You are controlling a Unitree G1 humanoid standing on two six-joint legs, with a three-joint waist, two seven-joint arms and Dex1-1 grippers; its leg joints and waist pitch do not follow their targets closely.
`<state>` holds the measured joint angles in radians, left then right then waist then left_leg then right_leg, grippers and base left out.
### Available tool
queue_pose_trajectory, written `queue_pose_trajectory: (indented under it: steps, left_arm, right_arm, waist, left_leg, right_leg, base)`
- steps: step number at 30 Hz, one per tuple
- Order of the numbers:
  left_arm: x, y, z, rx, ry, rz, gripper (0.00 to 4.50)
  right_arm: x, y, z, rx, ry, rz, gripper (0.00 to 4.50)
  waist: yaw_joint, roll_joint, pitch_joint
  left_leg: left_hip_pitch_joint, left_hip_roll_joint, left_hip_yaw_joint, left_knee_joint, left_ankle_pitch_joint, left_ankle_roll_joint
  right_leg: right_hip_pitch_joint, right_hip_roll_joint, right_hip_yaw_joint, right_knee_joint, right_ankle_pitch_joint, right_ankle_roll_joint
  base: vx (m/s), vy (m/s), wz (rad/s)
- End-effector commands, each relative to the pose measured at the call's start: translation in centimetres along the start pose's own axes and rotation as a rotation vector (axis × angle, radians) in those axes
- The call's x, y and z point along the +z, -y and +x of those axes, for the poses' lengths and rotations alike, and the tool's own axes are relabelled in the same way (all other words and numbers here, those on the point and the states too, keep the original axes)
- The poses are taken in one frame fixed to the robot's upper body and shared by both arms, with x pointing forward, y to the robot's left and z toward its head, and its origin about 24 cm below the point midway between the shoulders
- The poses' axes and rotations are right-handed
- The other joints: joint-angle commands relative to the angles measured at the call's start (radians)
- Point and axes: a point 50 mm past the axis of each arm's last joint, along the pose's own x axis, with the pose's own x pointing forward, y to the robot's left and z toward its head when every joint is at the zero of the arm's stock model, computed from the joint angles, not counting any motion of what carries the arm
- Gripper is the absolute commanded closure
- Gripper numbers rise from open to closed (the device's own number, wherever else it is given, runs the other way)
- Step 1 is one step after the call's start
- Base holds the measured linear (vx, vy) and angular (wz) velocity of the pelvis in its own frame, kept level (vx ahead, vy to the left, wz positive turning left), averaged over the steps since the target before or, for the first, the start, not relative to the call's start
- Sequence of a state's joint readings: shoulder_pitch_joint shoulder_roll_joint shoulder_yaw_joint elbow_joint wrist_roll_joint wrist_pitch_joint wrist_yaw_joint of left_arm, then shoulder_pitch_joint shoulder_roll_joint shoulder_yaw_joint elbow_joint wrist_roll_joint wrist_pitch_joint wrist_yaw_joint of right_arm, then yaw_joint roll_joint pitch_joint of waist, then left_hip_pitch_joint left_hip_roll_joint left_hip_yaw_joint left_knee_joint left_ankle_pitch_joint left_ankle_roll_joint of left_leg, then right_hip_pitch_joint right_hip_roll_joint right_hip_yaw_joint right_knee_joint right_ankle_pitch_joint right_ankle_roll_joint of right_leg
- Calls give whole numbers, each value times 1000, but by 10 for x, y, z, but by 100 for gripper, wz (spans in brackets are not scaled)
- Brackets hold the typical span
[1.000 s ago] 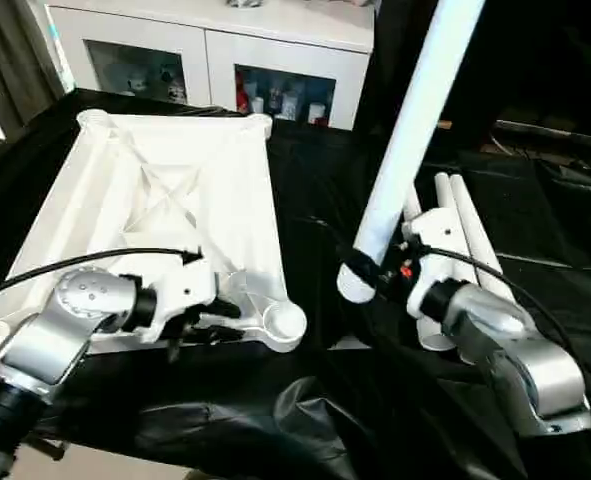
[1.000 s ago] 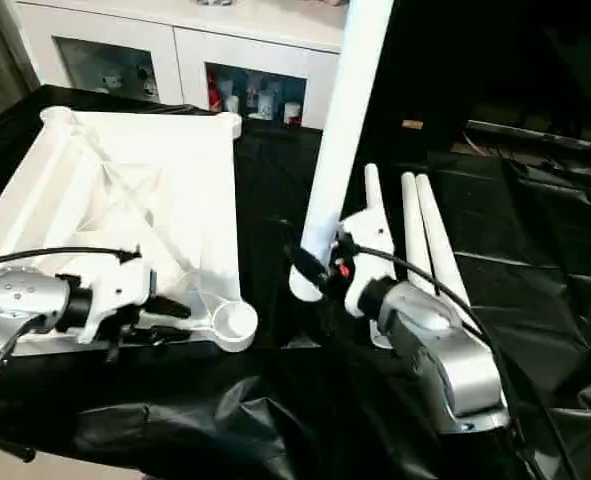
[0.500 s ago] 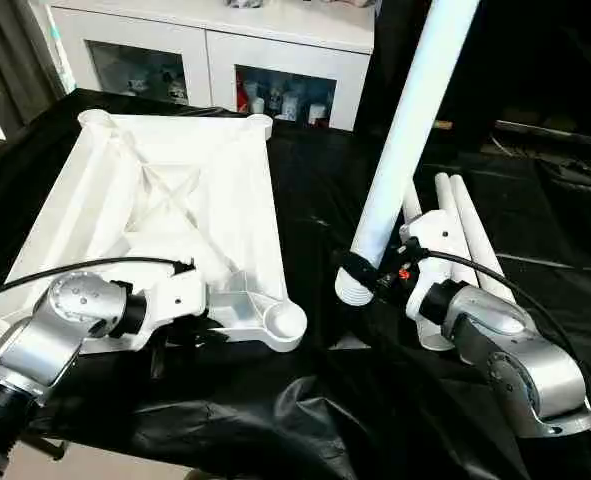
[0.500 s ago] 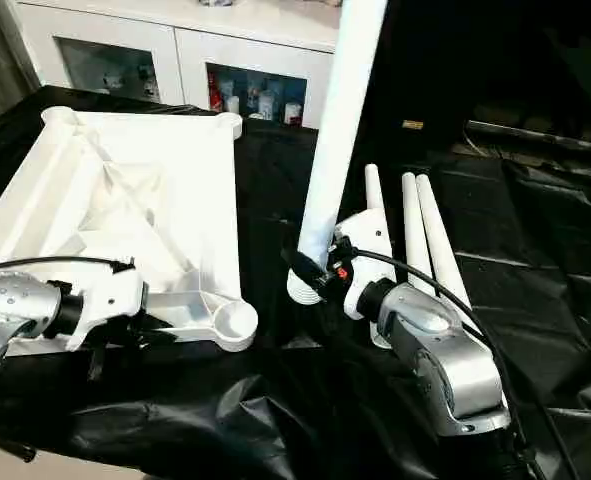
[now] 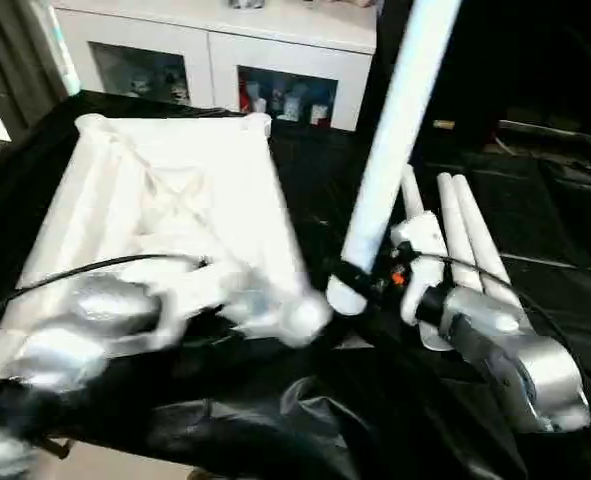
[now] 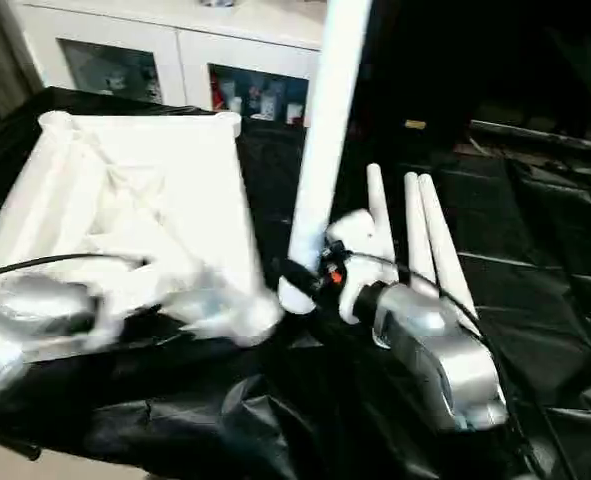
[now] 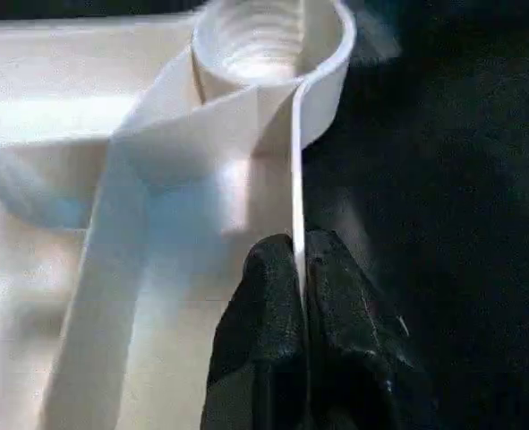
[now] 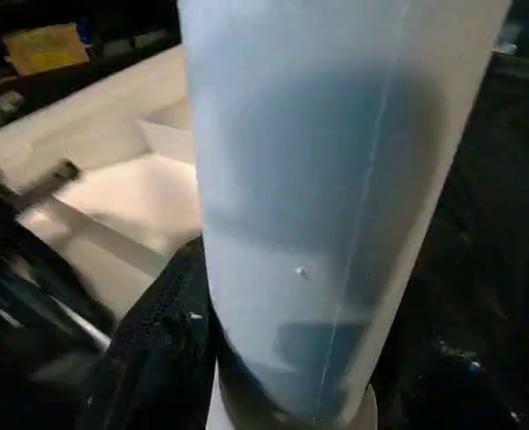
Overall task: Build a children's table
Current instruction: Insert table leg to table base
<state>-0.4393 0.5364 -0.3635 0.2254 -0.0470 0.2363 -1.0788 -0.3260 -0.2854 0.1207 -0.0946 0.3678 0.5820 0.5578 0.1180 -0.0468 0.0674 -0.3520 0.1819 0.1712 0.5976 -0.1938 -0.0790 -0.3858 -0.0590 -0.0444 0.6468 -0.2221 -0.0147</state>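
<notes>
The children's table top (image 5: pixel 175 190) lies underside up on the black cloth, ribs showing. Its near right corner socket (image 7: pixel 268 40) is round and threaded inside. My left gripper (image 7: pixel 298 269) is shut on the thin side wall of the top just left of that socket. My right gripper (image 5: pixel 370 280) is shut on a long white leg (image 5: pixel 395 130), held nearly upright and leaning away. The leg's lower end (image 5: pixel 343 298) hangs just right of the socket (image 5: pixel 305 318). A black finger (image 8: pixel 157 358) presses the leg's side. Three more legs (image 5: pixel 455 230) lie side by side behind my right arm.
A white cabinet with glass doors (image 5: pixel 225 50) stands behind the table. Crumpled black cloth (image 5: pixel 325 420) covers the work surface to its front edge. A dark curtain (image 5: pixel 15 60) hangs at the far left.
My left gripper has shut on the top's side wall. The left arm and the near corner of the top blur in motion, the corner shifting slightly right toward the held leg.
</notes>
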Motion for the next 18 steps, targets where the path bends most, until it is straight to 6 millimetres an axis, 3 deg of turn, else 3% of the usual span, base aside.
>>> queue_pose_trajectory:
  steps: [1, 4, 7, 14, 18]
  left_arm:
    - [13, 1, 12, 0, 59, 65, 450]
    - [7, 1, 18, 23, 3, 80, 450]
    - [5, -2, 19, 46, 1, 52, 450]
    - [1, -6, 18, 81, 5, 32, 450]
    - [-3, -5, 17, 83, 4, 18, 450]
  right_arm:
    - [3, 3, 1, 1, 10, -15, 262]
    - [5, 7, 2, -5, 11, -21, 262]
    - [7, 8, 4, 0, 15, -18, 262]
    - [2, 9, 9, 19, -8, -25, 262]
    - [-4, 10, 10, 17, -68, -34, 262]
  waist:
    - [1, 10, -68]
    - [-2, 6, -70]
    - [-3, 9, -72]
    - [-3, 3, -66]
    - [-3, 1, -67]
  left_leg:
    - [9, 45, -11, -69, -135, -30]
    - [2, 43, -13, -70, -104, -22]
    - [2, 43, -13, -69, -96, -18]
    - [4, 45, -13, -72, -140, -18]
    - [4, 45, -14, -73, -136, -18]
  right_leg:
    - [45, -86, 57, -78, -88, -197]
    - [50, -83, 54, -75, -56, -177]
    - [49, -83, 52, -73, -47, -178]
    - [44, -87, 52, -86, -161, -164]
    - [42, -86, 52, -86, -172, -157]
  base:
    - [0, 0, 0]
    - [0, 0, 0]
    - [0, 0, 0]
    - [0, 0, 0]
    - [0, 0, 0]
